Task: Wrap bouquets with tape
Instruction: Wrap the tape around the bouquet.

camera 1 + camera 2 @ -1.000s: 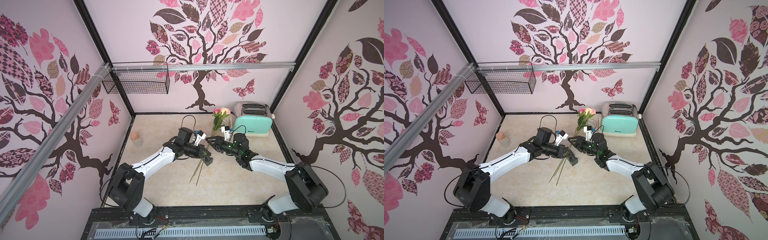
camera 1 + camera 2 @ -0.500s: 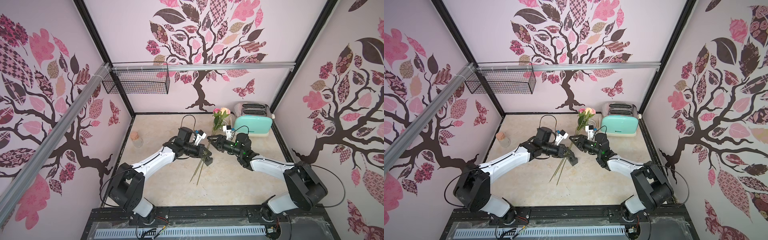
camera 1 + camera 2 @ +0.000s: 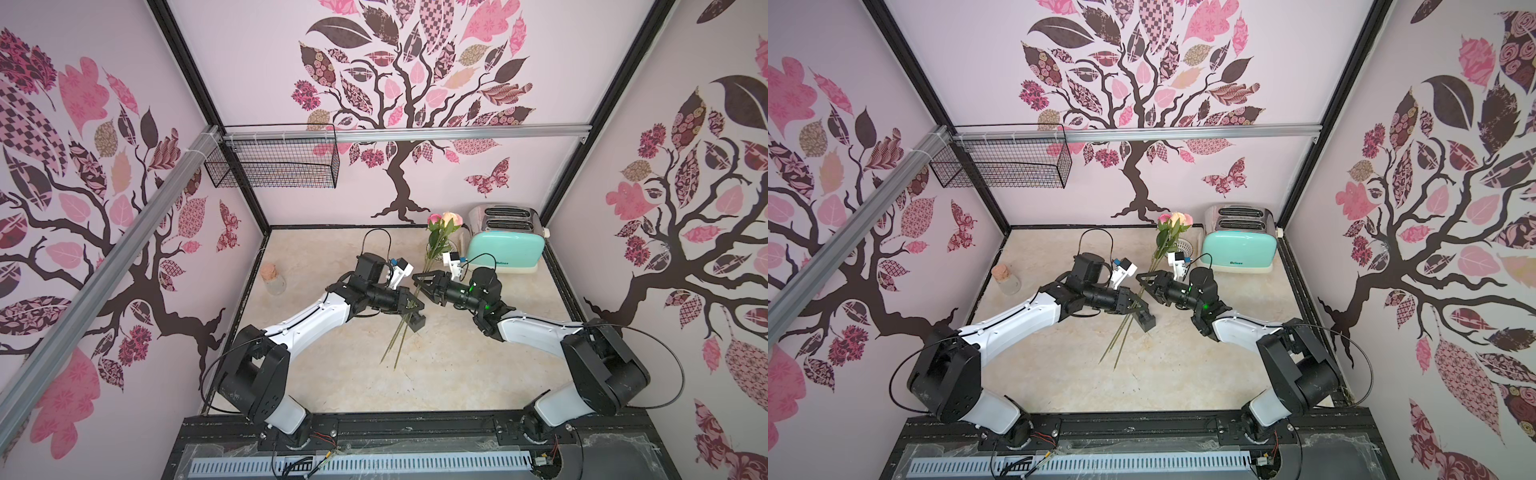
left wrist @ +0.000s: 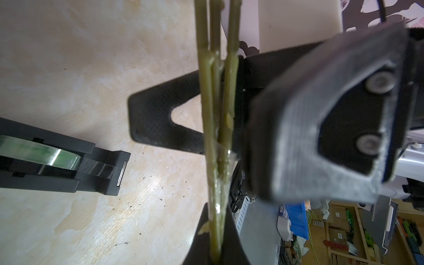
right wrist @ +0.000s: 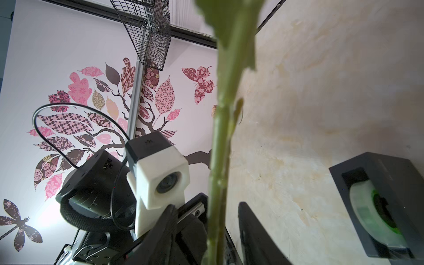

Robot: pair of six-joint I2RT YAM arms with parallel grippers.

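Though half off-frame, tape [image 4: 46,156] near bouquets [image 4: 205,91] in left claw [image 4: 216,211].

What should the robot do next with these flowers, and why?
Probably slide the right claw a little along the stems and pinch the tape flat against them. The left claw clamps the stems nearer their cut ends. The right claw's jaws stand apart around the stems, and a clear flap of tape sticks out loose between the two claws.
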